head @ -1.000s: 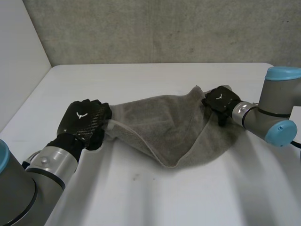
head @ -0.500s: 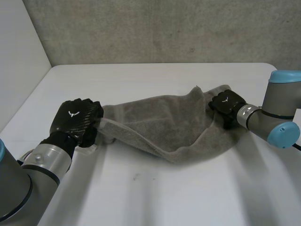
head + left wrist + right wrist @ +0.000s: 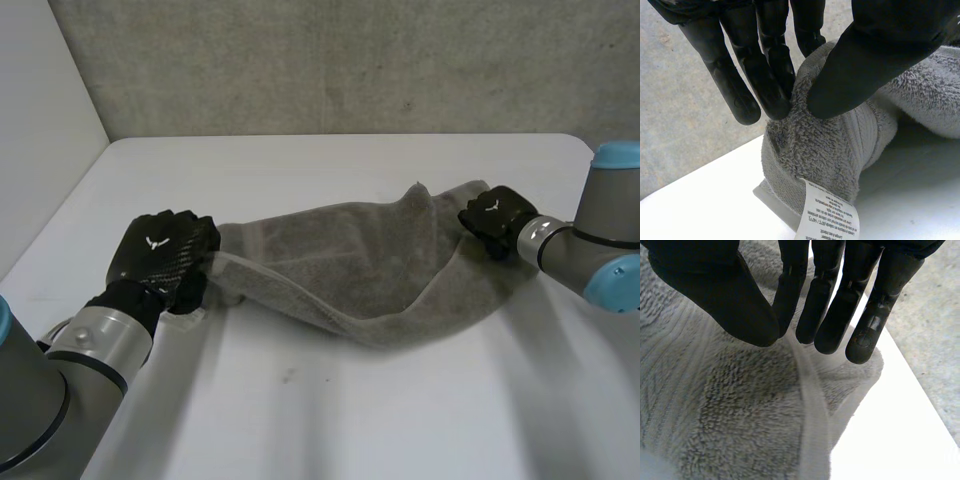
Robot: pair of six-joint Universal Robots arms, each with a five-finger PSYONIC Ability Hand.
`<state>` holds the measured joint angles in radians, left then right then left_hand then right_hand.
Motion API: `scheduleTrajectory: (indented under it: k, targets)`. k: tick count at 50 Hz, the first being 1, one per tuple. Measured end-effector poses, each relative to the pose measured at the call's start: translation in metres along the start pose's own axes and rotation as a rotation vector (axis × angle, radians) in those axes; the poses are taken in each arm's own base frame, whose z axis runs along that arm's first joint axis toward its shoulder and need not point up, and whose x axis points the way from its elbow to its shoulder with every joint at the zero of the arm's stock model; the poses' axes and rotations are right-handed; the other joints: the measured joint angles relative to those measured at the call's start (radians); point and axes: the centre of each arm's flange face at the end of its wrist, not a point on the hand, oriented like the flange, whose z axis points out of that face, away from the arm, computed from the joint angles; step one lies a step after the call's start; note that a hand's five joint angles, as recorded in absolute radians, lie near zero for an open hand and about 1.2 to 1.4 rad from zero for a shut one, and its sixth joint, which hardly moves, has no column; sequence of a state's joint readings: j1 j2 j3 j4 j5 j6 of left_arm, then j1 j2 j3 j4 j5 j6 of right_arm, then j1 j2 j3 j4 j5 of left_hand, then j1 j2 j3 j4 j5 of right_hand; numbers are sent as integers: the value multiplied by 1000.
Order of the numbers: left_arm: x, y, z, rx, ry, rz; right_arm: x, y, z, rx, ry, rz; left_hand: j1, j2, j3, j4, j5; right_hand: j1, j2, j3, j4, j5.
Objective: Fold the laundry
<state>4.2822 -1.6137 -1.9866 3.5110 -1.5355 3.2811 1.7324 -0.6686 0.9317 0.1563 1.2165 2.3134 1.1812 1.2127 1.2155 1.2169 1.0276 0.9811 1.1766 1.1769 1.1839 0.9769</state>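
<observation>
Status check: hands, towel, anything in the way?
Left hand pinches grey terry towel at its labelled end. Right hand pinches the opposite end's hem. Towel sags between them onto white table. Nothing in the way.

Grey, blue-capped arms (image 3: 95,350) carry a black left hand (image 3: 160,258) and right hand (image 3: 490,216), both bearing white emblems (image 3: 152,241).

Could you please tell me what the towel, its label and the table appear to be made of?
The towel looks like grey terry cloth: fuzzy looped pile, with a flat woven band near its edge. Its label seems thin white woven or paper-like fabric, printed with small text. The table appears smooth, white, matte, perhaps laminate; the pictures cannot settle that.
</observation>
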Motion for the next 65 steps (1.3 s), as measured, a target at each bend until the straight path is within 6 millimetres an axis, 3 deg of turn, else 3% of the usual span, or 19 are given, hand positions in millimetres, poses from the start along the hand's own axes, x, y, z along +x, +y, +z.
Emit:
scheduleTrajectory:
  k: [11,14,15,23,28,33,65]
  targets:
    - [-1,-3,2,10,-5,0,24,-7,-21,1,47,78,0,0,0,0,0,-10,-20,-17,-20,-4]
    - [-2,-3,2,10,-5,0,25,-6,-22,-1,47,101,0,0,0,0,0,-157,-216,-194,-201,-163]
    - [-2,-3,2,10,-5,0,26,-5,-22,-3,47,129,0,0,0,0,0,-372,-471,-467,-474,-430]
    - [-1,-2,1,7,-5,0,27,-3,-17,-10,24,333,0,0,0,0,0,-424,-522,-547,-558,-524]
    - [-1,-1,1,5,-4,0,17,-6,-16,-46,-112,502,0,0,0,0,0,-424,-522,-556,-559,-533]
    - [-1,-1,1,2,-5,0,8,-9,-19,-62,-217,564,0,0,0,0,0,-424,-522,-557,-559,-533]
    - [-2,-5,1,19,-8,0,-13,-2,-25,-125,-316,476,0,0,0,0,0,-424,-522,-557,-559,-533]
